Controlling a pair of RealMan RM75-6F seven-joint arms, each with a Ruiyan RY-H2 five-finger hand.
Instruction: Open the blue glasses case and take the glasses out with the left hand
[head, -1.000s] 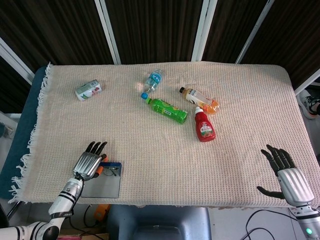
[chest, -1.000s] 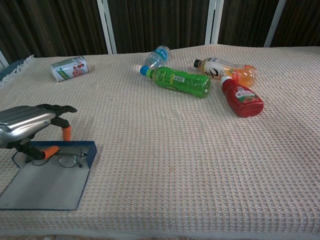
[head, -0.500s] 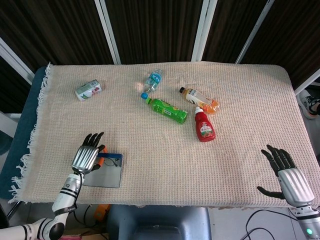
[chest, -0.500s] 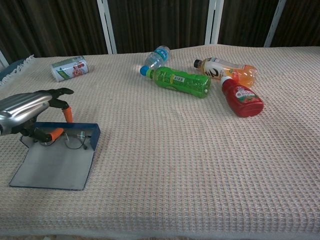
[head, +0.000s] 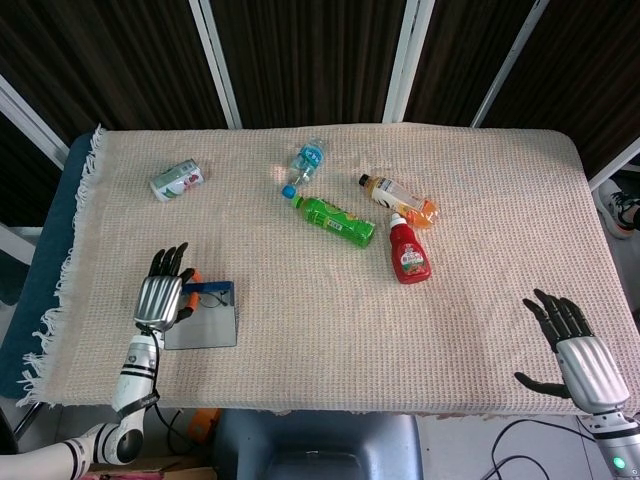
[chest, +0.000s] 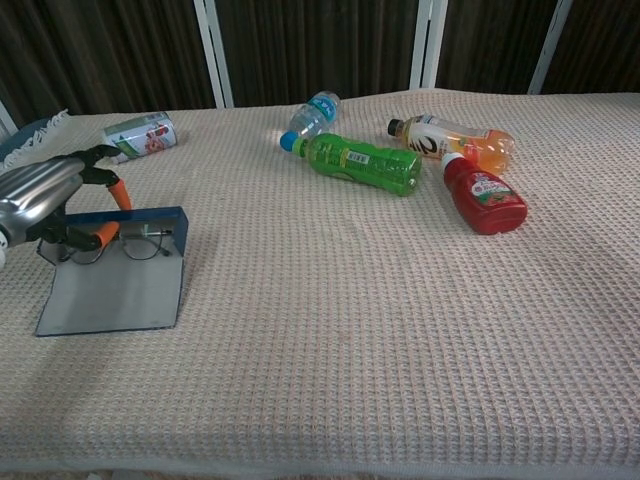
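The blue glasses case (head: 203, 325) (chest: 115, 290) is held open near the table's front left, its grey lid up off the cloth. The thin-framed glasses (chest: 135, 244) (head: 207, 297) rest inside against the upright blue back wall. My left hand (head: 160, 298) (chest: 45, 195) is at the case's left end. Its fingers reach over the back wall and its orange-tipped thumb sits inside by the left lens, so it grips the wall. My right hand (head: 575, 345) hovers open at the front right edge, seen only in the head view.
A drinks can (head: 177, 181) (chest: 138, 136) lies at the back left. A water bottle (head: 307, 163), a green bottle (head: 335, 221), an orange drink bottle (head: 400, 200) and a red sauce bottle (head: 408, 252) lie clustered mid-table. The cloth's fringe hangs off the left edge.
My left hand has moved away from the front edge toward the back left, and the open case with the glasses has moved along with it. The right hand has stayed put.
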